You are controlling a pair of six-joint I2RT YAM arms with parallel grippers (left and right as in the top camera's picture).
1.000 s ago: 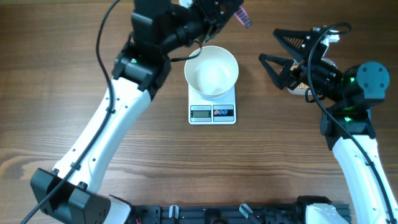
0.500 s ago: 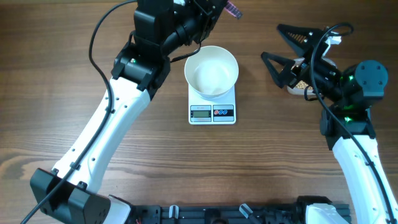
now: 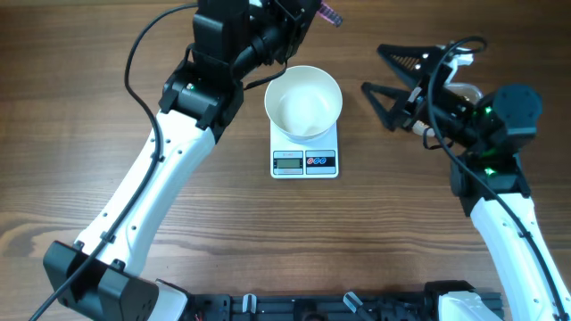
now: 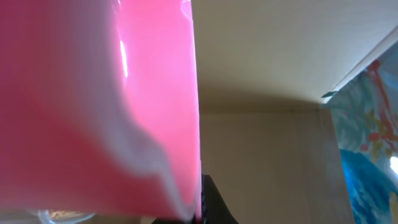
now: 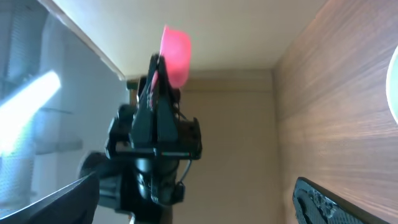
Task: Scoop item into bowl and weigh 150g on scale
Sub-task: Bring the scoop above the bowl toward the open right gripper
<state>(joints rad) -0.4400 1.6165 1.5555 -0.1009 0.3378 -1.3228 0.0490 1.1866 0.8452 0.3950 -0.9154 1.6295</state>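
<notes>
The white bowl (image 3: 303, 102) stands on the small white scale (image 3: 305, 161) at the table's middle; its inside looks bare white. My left gripper (image 3: 302, 16) is at the far edge just beyond the bowl, shut on a pink scoop (image 3: 332, 12). That scoop fills the left half of the left wrist view (image 4: 93, 93). My right gripper (image 3: 382, 73) hangs wide open to the right of the bowl, with nothing between its fingers. In the right wrist view the left arm holds up the pink scoop (image 5: 176, 51) and the bowl's rim (image 5: 394, 87) shows at the right edge. The beans are hidden.
A clear plastic tub (image 3: 467, 89) lies at the far right, mostly hidden behind my right arm. The left arm's white links (image 3: 161, 178) cross the table's left half. Black rails (image 3: 312, 308) run along the near edge.
My right gripper has moved left and a little nearer the front, toward the bowl, still open. The left gripper with the scoop has shifted slightly left and back.
</notes>
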